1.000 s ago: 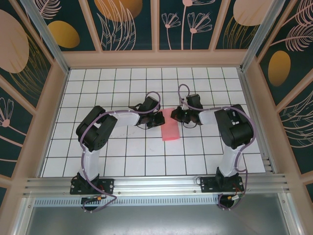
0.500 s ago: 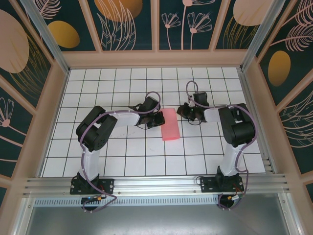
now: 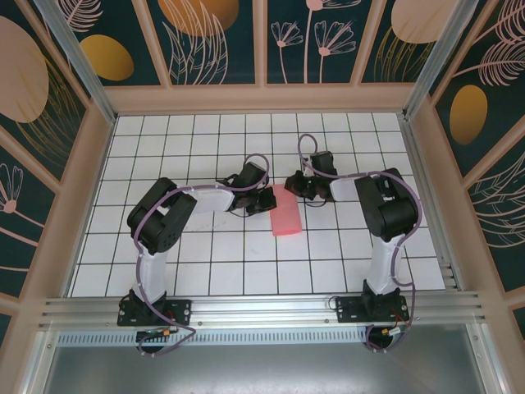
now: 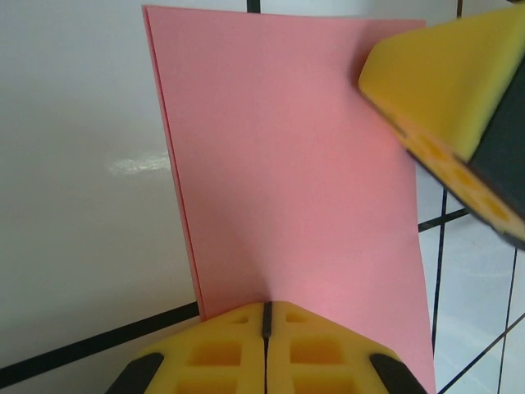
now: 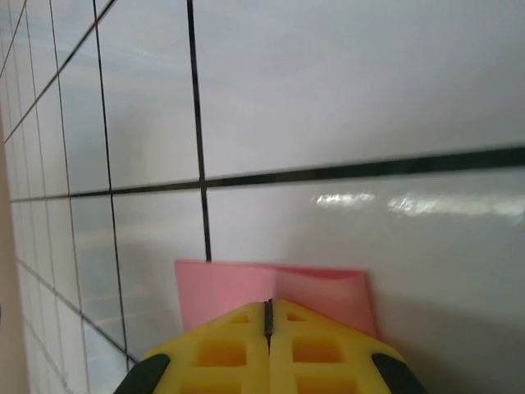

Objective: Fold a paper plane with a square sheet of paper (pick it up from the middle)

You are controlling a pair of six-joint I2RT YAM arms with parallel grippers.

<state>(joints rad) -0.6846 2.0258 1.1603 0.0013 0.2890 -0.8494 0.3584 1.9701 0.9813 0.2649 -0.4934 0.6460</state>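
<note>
Salmon-pink square sheet of paper (image 3: 286, 213): folded into a narrow rectangle and lying flat on the white tiled table (image 3: 205, 254). It touches the left gripper (image 3: 267, 203) and spreads away from it toward the right arm's side. It is not a plane yet.
Layers: two show along one long edge in the left wrist view.
Long axis: crosswise to the left gripper's reach, running from the arm-base side to the far side with a slight slant.
Left gripper: jaws closed tight with nothing seen between them. The tips press down on the sheet's near long edge, toward its far half.
Right gripper (image 3: 297, 189): across the sheet from the left gripper and a little farther out, at the far corner. Its jaws are closed and the tips rest on that corner. Whether a layer is caught under them cannot be told.
Nearer arm: both touch the sheet. The left gripper has the long edge and the right has the far short end.
Coming move, as a judgement: a nose fold would start at that far end, so the right gripper looks better placed to work the corner while the left gripper pins the sheet.
Risk: the thin paper may slide if the pin lifts.
</note>
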